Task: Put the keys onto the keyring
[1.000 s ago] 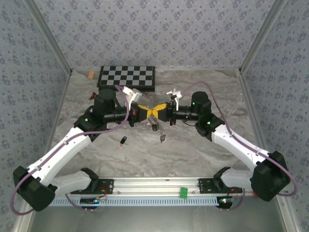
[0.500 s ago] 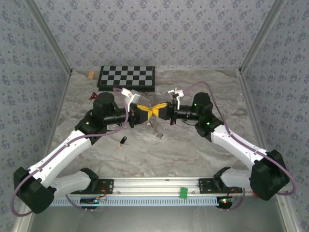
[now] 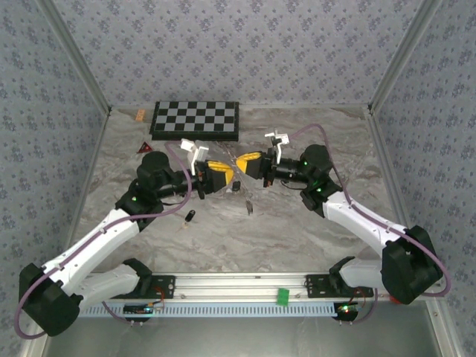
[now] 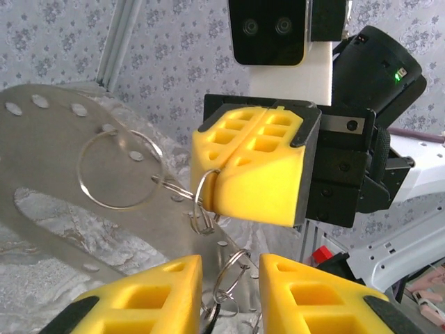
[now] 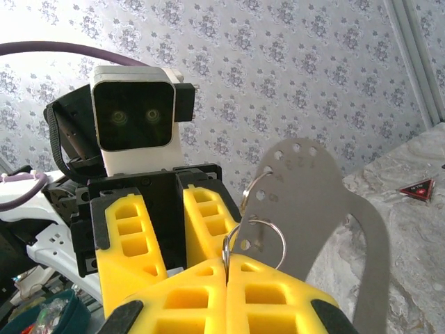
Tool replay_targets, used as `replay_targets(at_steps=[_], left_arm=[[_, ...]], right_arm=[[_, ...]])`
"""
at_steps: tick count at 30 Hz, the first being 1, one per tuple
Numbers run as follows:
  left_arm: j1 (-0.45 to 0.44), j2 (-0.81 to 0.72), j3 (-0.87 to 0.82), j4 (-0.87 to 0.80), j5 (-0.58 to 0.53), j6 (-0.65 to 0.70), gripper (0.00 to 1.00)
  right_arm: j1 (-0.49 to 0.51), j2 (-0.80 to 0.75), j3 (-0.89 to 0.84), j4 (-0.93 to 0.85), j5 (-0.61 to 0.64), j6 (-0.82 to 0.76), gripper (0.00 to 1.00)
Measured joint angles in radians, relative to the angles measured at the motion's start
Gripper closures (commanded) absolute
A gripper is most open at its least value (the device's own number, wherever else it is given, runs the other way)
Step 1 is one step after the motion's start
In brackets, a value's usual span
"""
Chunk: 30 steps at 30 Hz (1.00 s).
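The right gripper has its fingers pressed together on the keyring, a chain of thin wire loops held up over mid-table. The left gripper faces it with fingers spread, a lower loop hanging in the gap. One key lies on the table, nearer and to the left.

Silvery keyring aloft; 1 black-headed key lying flat
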State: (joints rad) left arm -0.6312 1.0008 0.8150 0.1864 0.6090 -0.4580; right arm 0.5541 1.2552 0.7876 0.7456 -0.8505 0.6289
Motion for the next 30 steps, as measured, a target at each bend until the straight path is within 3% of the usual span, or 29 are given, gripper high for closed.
replay_targets(at_steps=[7,30], left_arm=[[0.048,-0.018,-0.019,0.051,-0.031,-0.041,0.71],[0.035,0.023,-0.020,0.133,0.056,-0.086,0.73]], right_arm=[[0.004,0.000,0.000,-0.001,0.000,0.004,1.00],[0.024,0.000,0.000,-0.016,0.001,-0.016,1.00]])
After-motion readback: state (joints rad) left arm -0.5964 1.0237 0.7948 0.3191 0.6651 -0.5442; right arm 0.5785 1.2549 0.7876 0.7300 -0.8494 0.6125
